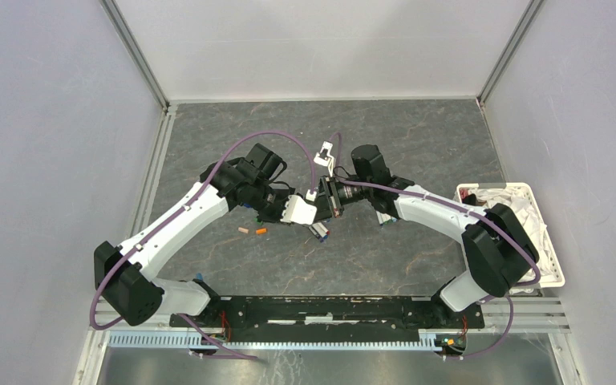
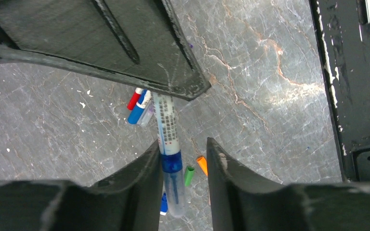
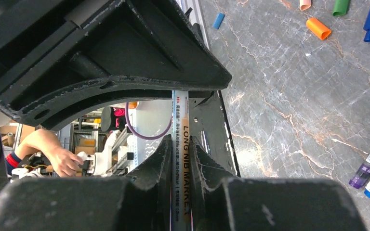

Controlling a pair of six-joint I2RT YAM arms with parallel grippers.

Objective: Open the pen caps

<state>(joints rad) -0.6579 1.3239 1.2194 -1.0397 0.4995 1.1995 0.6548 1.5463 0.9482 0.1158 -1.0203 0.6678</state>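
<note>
Top view: both arms reach inward and meet over the middle of the surface (image 1: 417, 136), with the left gripper (image 1: 308, 212) and right gripper (image 1: 331, 198) nose to nose. What passes between them is too small to tell here. Two loose caps (image 1: 261, 232), one peach and one orange, lie just left of the grippers. Spare pens (image 1: 319, 233) lie just below the meeting point and beside the right forearm. A basket (image 1: 557, 277) holding a white cloth (image 1: 513, 210) sits at the right edge. Left wrist view: the pen (image 2: 167, 122) runs from the right gripper's finger at top down between the left fingers (image 2: 139, 178). Its cap (image 2: 173, 166), blue with a clear tip, sits in that gap. The left gripper is spread part-way: one finger touches the cap and the other stands clear of it, so there is no pinch. A green cap (image 2: 189, 175) and an orange cap (image 2: 202, 164) lie on the surface beneath. Right wrist view: the right gripper is pressed together on the pen's white barrel, printed "LONG NIB MARKER". The barrel runs up to the left gripper's finger.
</note>
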